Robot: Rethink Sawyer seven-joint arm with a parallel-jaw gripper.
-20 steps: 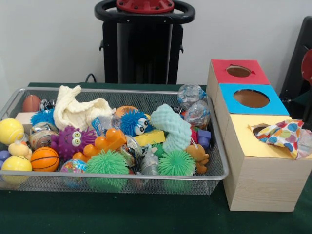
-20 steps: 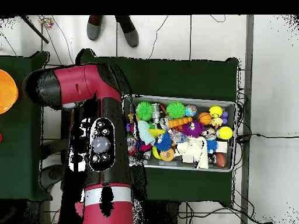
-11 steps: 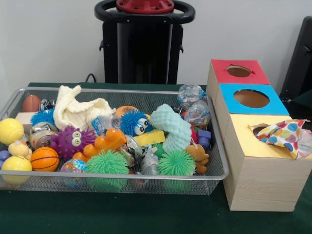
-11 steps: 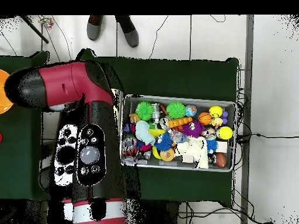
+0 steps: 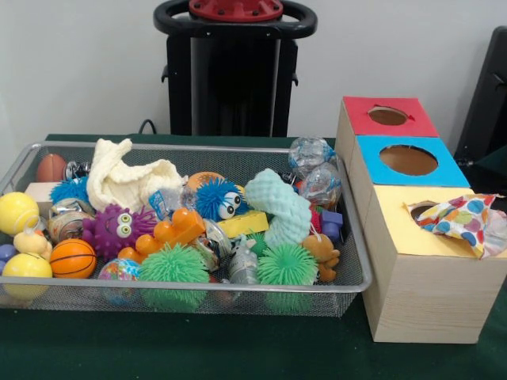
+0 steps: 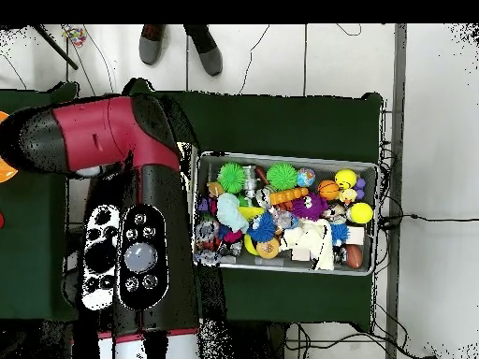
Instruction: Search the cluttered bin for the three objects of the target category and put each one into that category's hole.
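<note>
A wire mesh bin (image 5: 190, 289) holds a jumble of toys: a white cloth (image 5: 127, 180), a mint green spongy piece (image 5: 277, 206), spiky balls in purple (image 5: 119, 228), blue (image 5: 218, 198) and green (image 5: 174, 265), a small basketball (image 5: 73, 257) and yellow balls (image 5: 17, 212). To its right stands a wooden box with red (image 5: 364, 111), blue (image 5: 372, 150) and yellow (image 5: 396, 229) tops, each with a hole. A polka-dot cloth (image 5: 463, 220) lies partly in the yellow hole. The red and black arm (image 6: 140, 243) covers the box in the overhead view; the gripper itself does not show.
Clear crumpled plastic balls (image 5: 310, 154) sit at the bin's back right corner. The bin (image 6: 285, 157) lies on a green cloth-covered table (image 6: 281, 122). A person's shoes (image 6: 154, 42) show at the overhead view's top edge. Cables run over the floor.
In the overhead view the arm has swung left, away from the bin. A red part at the front view's right edge has gone. The toys and polka-dot cloth have not moved.
</note>
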